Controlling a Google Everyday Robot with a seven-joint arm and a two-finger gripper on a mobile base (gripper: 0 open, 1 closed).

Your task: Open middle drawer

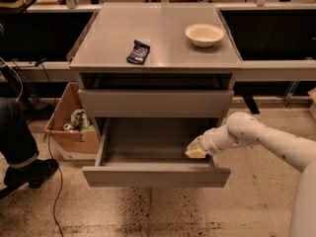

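The grey three-drawer cabinet (155,38) stands in the middle of the view. The middle drawer (155,176) is pulled far out, and its shallow grey box shows inside with nothing in it. The drawer front above it (155,103) is closed, with a dark gap under the countertop. A lower drawer is hidden beneath the open one. My gripper (196,149) is at the end of the white arm (256,135), which comes in from the right. It hovers over the right inner side of the open drawer and holds nothing that I can see.
A white bowl (204,34) and a dark packet (138,52) lie on the cabinet top. A cardboard box (66,127) with rubbish stands on the floor to the left. A person's leg and shoe (22,157) and a cable (55,181) are at the far left.
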